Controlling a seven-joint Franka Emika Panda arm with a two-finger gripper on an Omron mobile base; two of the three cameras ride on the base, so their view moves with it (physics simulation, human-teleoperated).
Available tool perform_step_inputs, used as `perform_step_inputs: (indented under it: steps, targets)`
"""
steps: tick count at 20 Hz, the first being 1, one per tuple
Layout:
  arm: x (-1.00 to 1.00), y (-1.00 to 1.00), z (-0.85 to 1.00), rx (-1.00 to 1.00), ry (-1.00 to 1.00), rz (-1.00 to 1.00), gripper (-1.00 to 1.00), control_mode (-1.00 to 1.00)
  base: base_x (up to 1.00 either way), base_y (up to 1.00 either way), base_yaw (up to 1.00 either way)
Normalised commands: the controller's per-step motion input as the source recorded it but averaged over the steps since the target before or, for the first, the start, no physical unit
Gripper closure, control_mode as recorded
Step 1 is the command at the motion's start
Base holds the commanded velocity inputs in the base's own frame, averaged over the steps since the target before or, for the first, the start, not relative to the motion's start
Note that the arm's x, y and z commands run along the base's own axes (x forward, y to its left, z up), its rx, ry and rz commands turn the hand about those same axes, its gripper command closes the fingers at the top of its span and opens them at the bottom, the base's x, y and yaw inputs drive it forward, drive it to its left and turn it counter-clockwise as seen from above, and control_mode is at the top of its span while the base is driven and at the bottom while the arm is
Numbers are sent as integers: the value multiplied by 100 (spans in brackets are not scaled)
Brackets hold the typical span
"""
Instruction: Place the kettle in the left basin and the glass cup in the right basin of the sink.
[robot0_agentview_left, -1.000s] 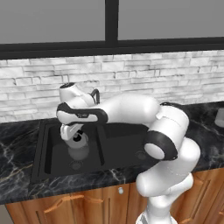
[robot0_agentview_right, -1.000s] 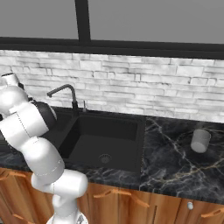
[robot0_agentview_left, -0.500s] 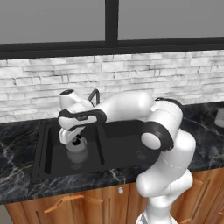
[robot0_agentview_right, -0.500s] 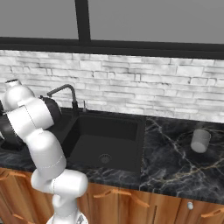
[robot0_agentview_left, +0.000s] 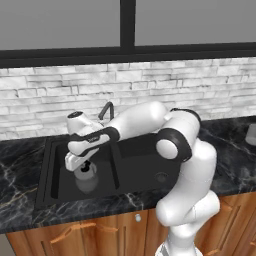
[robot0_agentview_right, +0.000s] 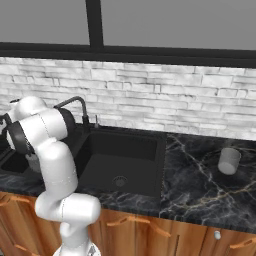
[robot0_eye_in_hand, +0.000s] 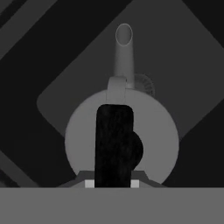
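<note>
left base view: pincer (robot0_agentview_left: 86, 166) clamps kettle (robot0_agentview_left: 86, 181) handle inside left basin (robot0_agentview_left: 60, 170).

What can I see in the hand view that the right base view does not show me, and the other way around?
The hand view looks straight down on the kettle: its spout, its black handle between the jaws, and the drain just behind it. The right base view has the glass cup standing on the counter right of the sink, plus the right basin and the faucet. Both show the matte black sink.

White arm stretched far left, fingers (robot0_agentview_left: 86, 166) pointing down, nearly closed.
</note>
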Motion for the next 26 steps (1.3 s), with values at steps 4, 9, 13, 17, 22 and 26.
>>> perform_step_inputs:
  steps: [4, 9, 13, 17, 22, 26]
  targets:
    - [11, 10, -36, -1, 3, -6, 100, -100, 0, 0, 0]
    - [11, 7, -35, 0, 3, -5, 100, -100, 0, 0, 0]
    - [7, 5, -34, -1, 0, -5, 100, -100, 0, 0, 0]
    - [6, 3, -33, 0, 0, -4, 100, -100, 0, 0, 0]
    - [3, 3, -31, 0, 0, -4, 100, -100, 0, 0, 0]
    - [0, 3, -26, -1, 0, -4, 100, -100, 0, 0, 0]
